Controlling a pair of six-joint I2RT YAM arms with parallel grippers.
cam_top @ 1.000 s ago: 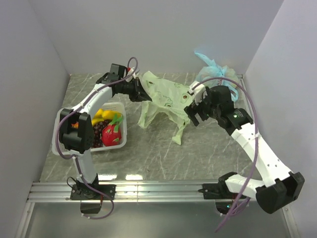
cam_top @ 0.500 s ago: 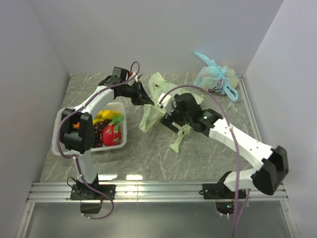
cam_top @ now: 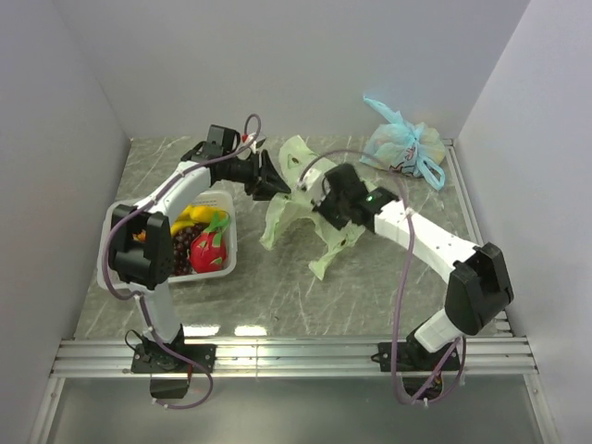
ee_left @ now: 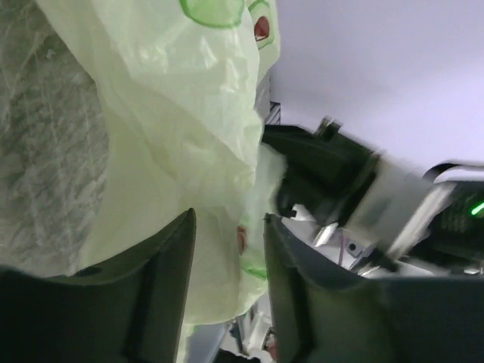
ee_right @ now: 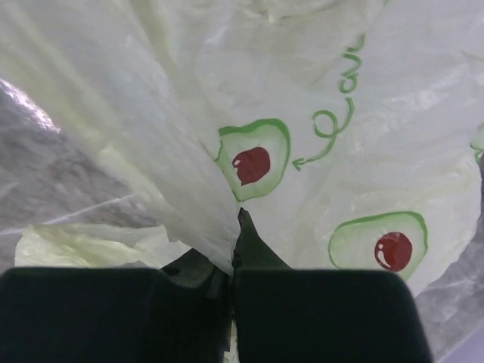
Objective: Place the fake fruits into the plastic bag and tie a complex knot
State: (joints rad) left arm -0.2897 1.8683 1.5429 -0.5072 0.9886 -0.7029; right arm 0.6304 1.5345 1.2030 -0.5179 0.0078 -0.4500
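Your right tool is clamped shut on a fold of the thin pale yellow-green plastic bag. Your left tool is opening around a bunched edge of it. The bag hangs between them, just right of the white plastic basket on the grey counter, its long axis roughly along the basket's right wall. The glossy fake fruits lie in that basket, left of the bag, so your left arm is nearer.
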